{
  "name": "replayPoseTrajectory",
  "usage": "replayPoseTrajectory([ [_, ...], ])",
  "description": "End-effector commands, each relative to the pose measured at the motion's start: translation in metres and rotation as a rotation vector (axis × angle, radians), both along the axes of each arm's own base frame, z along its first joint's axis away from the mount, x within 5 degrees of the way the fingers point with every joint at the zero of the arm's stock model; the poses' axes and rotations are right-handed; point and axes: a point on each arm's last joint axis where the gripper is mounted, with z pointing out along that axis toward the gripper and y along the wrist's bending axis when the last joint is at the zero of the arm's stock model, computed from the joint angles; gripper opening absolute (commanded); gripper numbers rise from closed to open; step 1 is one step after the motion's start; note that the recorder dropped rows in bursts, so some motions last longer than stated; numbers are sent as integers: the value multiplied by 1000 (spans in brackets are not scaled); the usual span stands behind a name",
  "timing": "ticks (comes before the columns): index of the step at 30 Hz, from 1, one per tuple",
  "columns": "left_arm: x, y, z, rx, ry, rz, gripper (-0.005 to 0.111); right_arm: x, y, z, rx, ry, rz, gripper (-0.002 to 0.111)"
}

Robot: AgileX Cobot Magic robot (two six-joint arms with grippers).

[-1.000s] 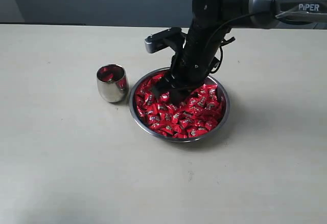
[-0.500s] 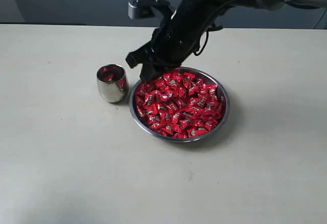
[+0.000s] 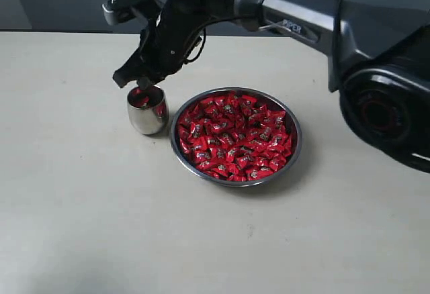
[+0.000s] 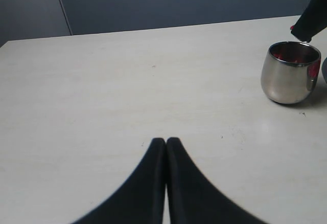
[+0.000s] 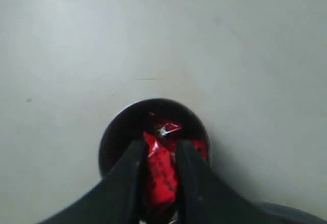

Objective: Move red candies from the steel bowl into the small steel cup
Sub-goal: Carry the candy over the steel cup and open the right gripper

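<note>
Now, right arm: the right gripper [image 3: 138,82] pinches one red-wrapped candy [image 5: 161,175] between narrowed jaws, just above the mouth of the small polished steel cup [image 3: 148,114].
Cup: upright on the pale table [image 3: 80,207], just beside the bowl at its nine o'clock, with red candy inside.
Bowl: the wide shallow steel bowl [image 3: 296,139] is heaped with shiny red candies [image 3: 235,136].
Left arm: the left gripper [image 4: 166,143] has its fingers pressed together, holding nothing.

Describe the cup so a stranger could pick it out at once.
On the pale table sits a wide steel bowl heaped with red candies. Just left of it in the exterior view stands the cup, under the right arm's fingers, which hold one candy. It is small, mirror-polished, rounded and taller than wide, unlike the shallow bowl.
</note>
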Motion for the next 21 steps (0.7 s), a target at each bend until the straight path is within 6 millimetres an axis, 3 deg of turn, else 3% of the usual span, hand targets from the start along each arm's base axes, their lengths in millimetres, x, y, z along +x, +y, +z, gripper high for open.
replayPoseTrajectory([
  [1,0,0,3,1,-18,-5,0,9,2,-10,-31,-58,-22,15],
  [5,0,0,4,1,-20,-5,0,10,4,-12,-19,-64,-25,19],
  [9,0,0,4,1,-20,-5,0,9,6,-11,3,-50,-30,43],
  [11,0,0,4,1,-20,-5,0,8,6,-12,-4,-46,-28,49],
  [16,0,0,4,1,-20,-5,0,7,4,-2,1,-55,-26,49],
  [21,0,0,4,1,-20,-5,0,-2,-7,32,-27,-43,-7,49],
])
